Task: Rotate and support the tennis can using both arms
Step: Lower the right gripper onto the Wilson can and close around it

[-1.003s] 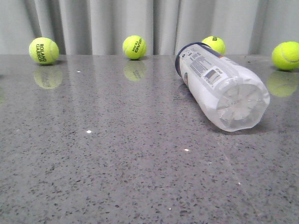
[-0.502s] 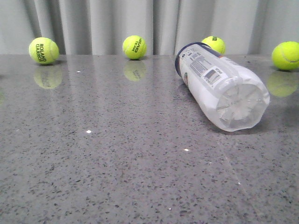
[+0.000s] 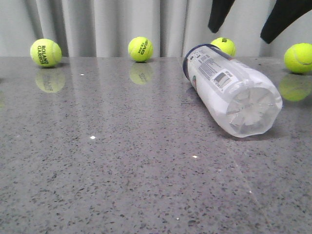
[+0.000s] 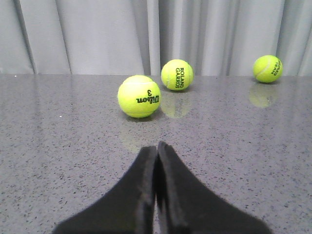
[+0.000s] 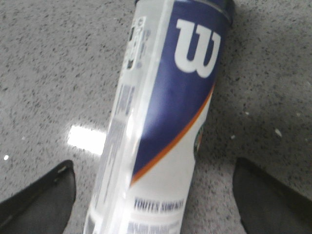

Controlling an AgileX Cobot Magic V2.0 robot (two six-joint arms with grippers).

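Note:
The tennis can (image 3: 229, 90) lies on its side at the right of the grey table, its ribbed clear base toward the camera and its navy cap end away. My right gripper (image 3: 246, 22) hangs above the can, wide open; its two black fingertips (image 3: 218, 14) show at the top edge. In the right wrist view the can (image 5: 165, 122) lies between the spread fingers (image 5: 41, 200), untouched. My left gripper (image 4: 156, 148) is shut and empty over bare table, pointing toward tennis balls; it is out of the front view.
Yellow tennis balls sit along the back edge: one at far left (image 3: 46, 52), one at middle (image 3: 140, 49), one behind the can (image 3: 223, 46), one at far right (image 3: 298, 58). A Wilson ball (image 4: 139, 96) lies ahead of the left gripper. A grey curtain (image 3: 122, 24) hangs behind.
The right gripper's open fingers have come down into the front view above the can. The can and the balls have not moved.

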